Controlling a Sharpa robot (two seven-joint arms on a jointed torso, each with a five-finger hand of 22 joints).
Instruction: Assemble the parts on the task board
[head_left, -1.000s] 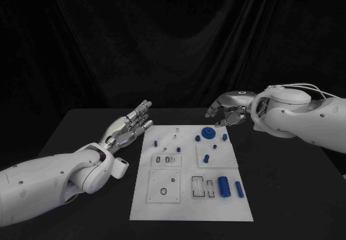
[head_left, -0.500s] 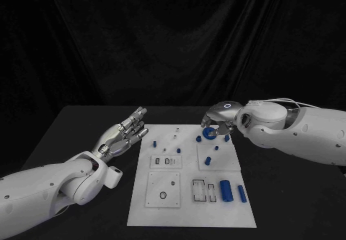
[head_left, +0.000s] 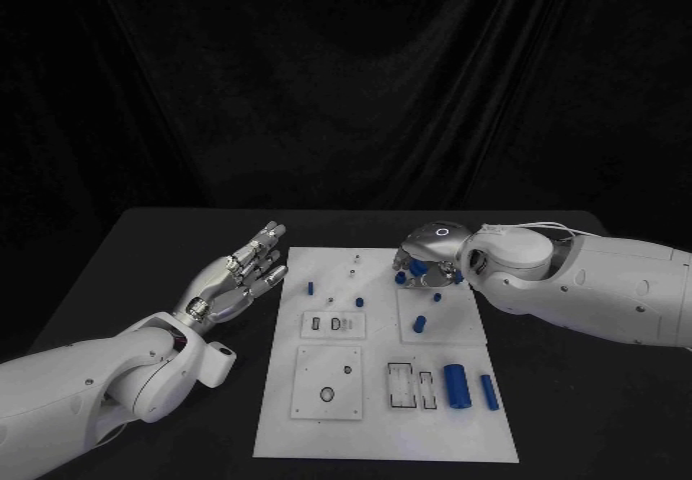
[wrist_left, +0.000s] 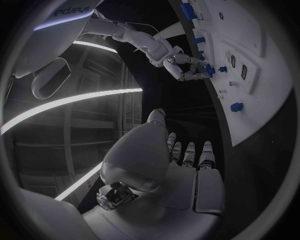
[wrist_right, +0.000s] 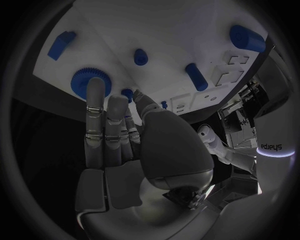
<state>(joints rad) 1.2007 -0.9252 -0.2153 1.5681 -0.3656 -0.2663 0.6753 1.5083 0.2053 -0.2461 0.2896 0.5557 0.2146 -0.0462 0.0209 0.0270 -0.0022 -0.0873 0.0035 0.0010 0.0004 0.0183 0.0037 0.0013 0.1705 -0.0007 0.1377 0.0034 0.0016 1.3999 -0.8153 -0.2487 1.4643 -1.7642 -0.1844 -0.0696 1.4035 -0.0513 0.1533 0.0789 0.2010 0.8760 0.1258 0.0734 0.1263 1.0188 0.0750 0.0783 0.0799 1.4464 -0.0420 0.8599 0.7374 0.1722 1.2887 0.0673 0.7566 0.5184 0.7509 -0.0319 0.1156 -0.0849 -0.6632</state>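
Observation:
The white task board (head_left: 325, 420) lies in the middle of the table. My right hand (head_left: 430, 252) hangs over its far right corner, above a blue gear (wrist_right: 90, 82). One fingertip (wrist_right: 95, 86) lies on the gear, the other fingers are stretched out beside it, and nothing is gripped. A small blue peg (wrist_right: 127, 93) stands near the thumb. My left hand (head_left: 238, 275) floats left of the board, open, with straight fingers and nothing in it. It appears again in its wrist view as the left hand (wrist_left: 181, 170), with the board (wrist_left: 256, 100) to one side.
Blue pegs stand on the board (head_left: 309, 288), (head_left: 358, 300), (head_left: 420, 323). Two blue cylinders (head_left: 457, 385), (head_left: 489, 390) lie near its front right corner. Square and slotted recesses (head_left: 327, 378) sit in its front half. Bare black table (head_left: 577, 400) surrounds the board.
My right hand has come from beyond the board's far edge down over the blue gear. The left hand stays open beside the board, a little lower.

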